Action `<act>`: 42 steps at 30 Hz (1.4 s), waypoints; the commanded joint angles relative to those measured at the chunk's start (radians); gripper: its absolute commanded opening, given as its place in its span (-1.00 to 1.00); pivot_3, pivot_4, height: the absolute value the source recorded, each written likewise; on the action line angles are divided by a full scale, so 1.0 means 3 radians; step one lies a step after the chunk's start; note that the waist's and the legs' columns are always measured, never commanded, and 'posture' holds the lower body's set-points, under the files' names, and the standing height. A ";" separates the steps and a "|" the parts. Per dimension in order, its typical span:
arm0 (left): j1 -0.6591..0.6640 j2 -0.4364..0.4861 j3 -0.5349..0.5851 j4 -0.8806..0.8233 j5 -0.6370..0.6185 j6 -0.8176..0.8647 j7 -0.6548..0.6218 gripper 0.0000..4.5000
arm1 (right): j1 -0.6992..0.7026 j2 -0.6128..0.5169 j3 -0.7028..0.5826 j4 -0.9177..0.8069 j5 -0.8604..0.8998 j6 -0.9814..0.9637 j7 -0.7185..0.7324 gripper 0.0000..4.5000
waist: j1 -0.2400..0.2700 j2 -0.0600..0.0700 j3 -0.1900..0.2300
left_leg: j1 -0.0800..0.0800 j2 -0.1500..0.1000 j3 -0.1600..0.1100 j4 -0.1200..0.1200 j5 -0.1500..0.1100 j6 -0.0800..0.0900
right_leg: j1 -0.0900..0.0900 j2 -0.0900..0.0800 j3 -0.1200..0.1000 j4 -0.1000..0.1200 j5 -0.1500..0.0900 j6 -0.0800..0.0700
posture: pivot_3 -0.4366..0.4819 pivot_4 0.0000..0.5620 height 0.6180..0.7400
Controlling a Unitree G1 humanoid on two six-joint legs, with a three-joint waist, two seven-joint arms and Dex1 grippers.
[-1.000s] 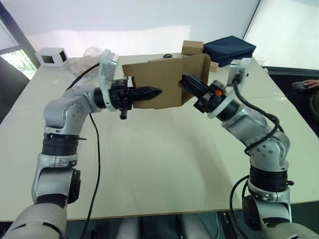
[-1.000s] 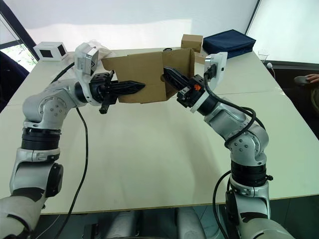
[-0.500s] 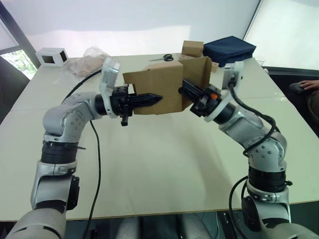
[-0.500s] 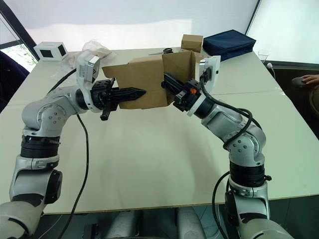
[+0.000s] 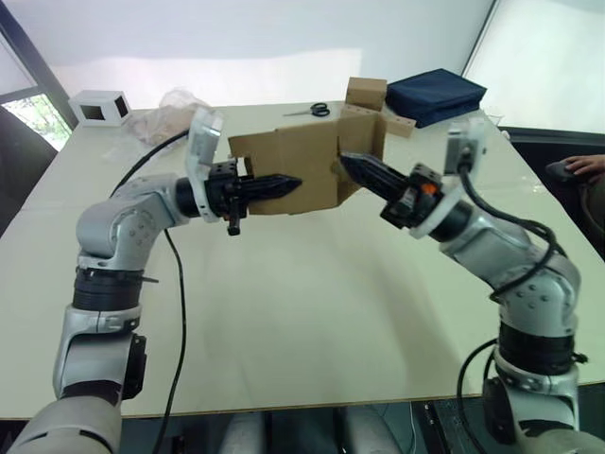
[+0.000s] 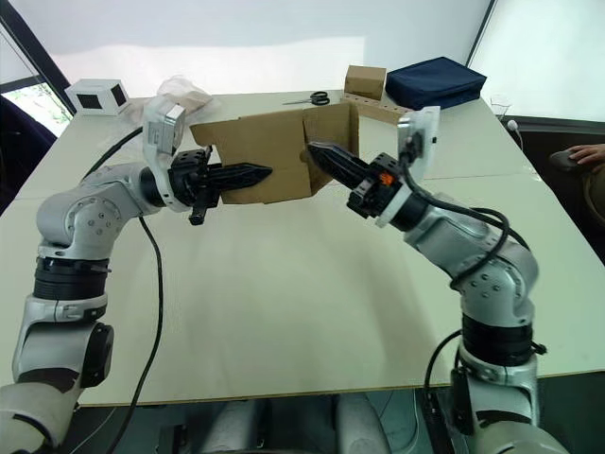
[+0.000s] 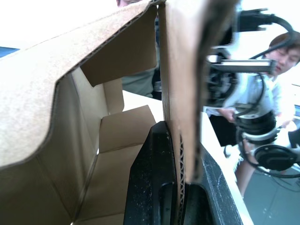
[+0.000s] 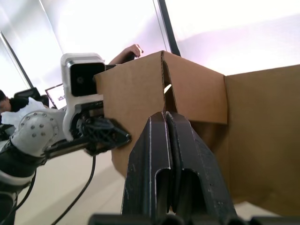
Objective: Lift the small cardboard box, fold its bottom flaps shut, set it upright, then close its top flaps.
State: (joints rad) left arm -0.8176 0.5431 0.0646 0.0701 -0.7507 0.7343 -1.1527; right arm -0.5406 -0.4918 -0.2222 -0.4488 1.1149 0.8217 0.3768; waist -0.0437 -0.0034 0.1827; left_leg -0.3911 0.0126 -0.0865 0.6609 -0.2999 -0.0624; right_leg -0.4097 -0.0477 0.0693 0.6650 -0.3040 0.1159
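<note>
1. Two grippers: left gripper [image 5: 284,183] clamps a wall of the small cardboard box [image 5: 298,170], held above the table [image 5: 312,312].
2. Right gripper [image 5: 354,166] has fingers together, empty, tips beside a flap.
3. Step: folding the bottom flaps [image 7: 123,127]; next, push one inward.

One black left finger [image 7: 154,187] sits hidden inside the plain brown small cardboard box [image 5: 302,170]; box edges run out of frame.

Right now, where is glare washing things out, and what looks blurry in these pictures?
Both eye views: bright windows behind the table blow out white. Left wrist view: the small cardboard box near the lens is soft, its upper corner overexposed. Right wrist view: hazy backlight above the box.
</note>
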 commanded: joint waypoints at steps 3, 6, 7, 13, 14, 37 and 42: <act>-0.0031 0.0024 0.0108 -0.0029 -0.0023 -0.0083 -0.0007 -1.00 | 0.0381 -0.0327 -0.0375 -0.0272 0.0411 0.0149 -0.0092 -0.98 | 0.0011 0.0000 0.0000 | 0.0000 0.0000 0.0000 0.0000 -0.0001 0.0002 | 0.0001 0.0000 0.0000 -0.0001 0.0000 0.0000 | -0.05 -0.47 1.00; -0.0044 0.0003 0.0106 -0.0009 -0.0029 -0.0098 -0.0009 -1.00 | 0.0631 -0.0374 -0.0340 -0.0304 0.0341 0.0119 -0.0072 -0.98 | 0.0005 0.0000 0.0000 | -0.0001 0.0000 0.0001 0.0001 -0.0003 0.0005 | 0.0002 0.0000 0.0000 -0.0001 0.0000 0.0000 | -0.05 -0.47 1.00; -0.0052 -0.0007 0.0103 -0.0001 -0.0030 -0.0103 -0.0007 -1.00 | 0.0692 -0.0369 -0.0295 -0.0299 0.0261 0.0088 -0.0052 -0.98 | 0.0001 0.0000 0.0000 | -0.0001 0.0000 0.0001 0.0002 -0.0003 0.0006 | 0.0002 0.0001 0.0000 0.0000 0.0000 0.0000 | -0.05 -0.47 1.00; -0.0071 -0.0038 0.0086 -0.0016 -0.0043 -0.0091 -0.0030 -1.00 | 0.0702 -0.0267 -0.0121 -0.0229 -0.0032 -0.0076 -0.0035 -0.98 | -0.0001 0.0000 0.0000 | 0.0000 0.0001 0.0001 0.0002 -0.0003 0.0006 | 0.0002 0.0003 0.0001 0.0000 0.0000 0.0000 | -0.05 -0.47 1.00; -0.0074 -0.0038 0.0082 -0.0023 -0.0046 -0.0084 -0.0038 -1.00 | 0.0669 -0.0245 -0.0091 -0.0212 -0.0062 -0.0103 -0.0032 -0.98 | -0.0001 0.0000 0.0000 | 0.0000 0.0001 0.0001 0.0002 -0.0003 0.0006 | 0.0002 0.0003 0.0001 0.0000 0.0000 0.0000 | -0.05 -0.47 1.00; -0.0062 -0.0065 0.0037 -0.0087 -0.0115 0.0003 -0.0034 -1.00 | 0.0258 0.0119 0.0207 0.0099 -0.0472 -0.0330 0.0130 -0.98 | -0.0001 0.0000 0.0000 | 0.0000 0.0000 0.0000 0.0003 -0.0001 0.0003 | 0.0002 0.0003 0.0000 0.0000 0.0000 0.0000 | -0.05 -0.47 1.00; -0.0058 -0.0069 0.0019 -0.0076 -0.0105 0.0006 -0.0039 -1.00 | 0.0207 0.0166 0.0242 0.0092 -0.0469 -0.0304 0.0225 -0.98 | 0.0001 0.0000 0.0000 | 0.0000 0.0001 0.0000 0.0003 -0.0001 0.0002 | 0.0002 0.0002 0.0000 0.0000 0.0000 0.0000 | -0.05 -0.47 1.00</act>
State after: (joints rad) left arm -0.8210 0.5197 0.0617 0.0729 -0.7740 0.7371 -1.1565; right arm -0.4559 -0.4494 -0.1468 -0.4051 0.9644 0.7475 0.4218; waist -0.0434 -0.0034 0.1827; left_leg -0.3910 0.0128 -0.0865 0.6617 -0.3002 -0.0619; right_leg -0.4092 -0.0470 0.0693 0.6651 -0.3041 0.1161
